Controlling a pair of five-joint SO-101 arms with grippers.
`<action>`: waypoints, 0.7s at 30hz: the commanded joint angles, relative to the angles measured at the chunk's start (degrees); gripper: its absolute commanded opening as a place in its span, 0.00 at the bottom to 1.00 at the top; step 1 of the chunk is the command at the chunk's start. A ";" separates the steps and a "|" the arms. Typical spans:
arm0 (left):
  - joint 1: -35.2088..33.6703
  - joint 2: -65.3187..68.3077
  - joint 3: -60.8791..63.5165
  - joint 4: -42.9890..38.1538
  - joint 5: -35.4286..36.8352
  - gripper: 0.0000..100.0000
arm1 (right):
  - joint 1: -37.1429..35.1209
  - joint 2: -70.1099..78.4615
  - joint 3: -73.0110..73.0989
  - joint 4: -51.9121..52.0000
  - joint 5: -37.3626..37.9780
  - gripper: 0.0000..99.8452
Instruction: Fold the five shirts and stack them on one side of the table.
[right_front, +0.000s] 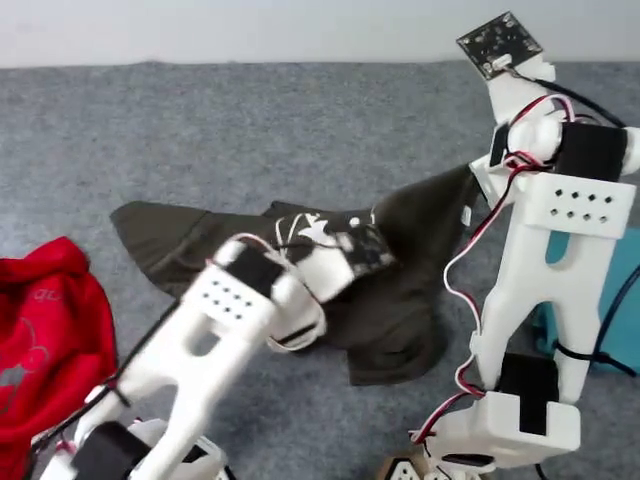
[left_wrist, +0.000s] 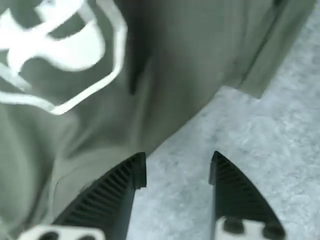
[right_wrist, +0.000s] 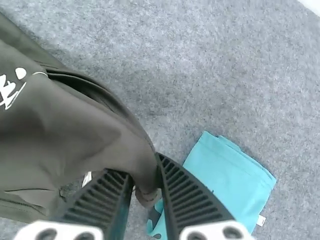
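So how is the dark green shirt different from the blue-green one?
The dark olive-green cloth shirt lies spread and rumpled; the turquoise cloth shirt lies folded in a neat rectangle. The right gripper pinches the olive one; no gripper holds the turquoise one. Both rest on the grey table.

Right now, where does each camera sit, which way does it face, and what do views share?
High view: fixed above the grey table, looking down; shows the left arm, the right arm, a dark shirt, a red shirt.
Left wrist view: on the left arm, looking past the open left gripper at the dark shirt's edge and table.
Right wrist view: on the raised right arm, looking down past the right gripper, shut on the dark shirt, at a teal shirt.
Shared: all three show the dark shirt.
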 joint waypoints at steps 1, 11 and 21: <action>3.60 5.98 -1.19 -1.93 0.44 0.21 | -0.13 -1.80 -2.20 2.24 0.53 0.01; 12.22 15.21 -9.98 -1.93 3.25 0.21 | -0.13 -1.54 -2.20 2.24 0.44 0.01; 15.38 26.64 -17.10 -1.93 4.04 0.21 | -0.22 -1.54 -2.20 2.24 0.26 0.01</action>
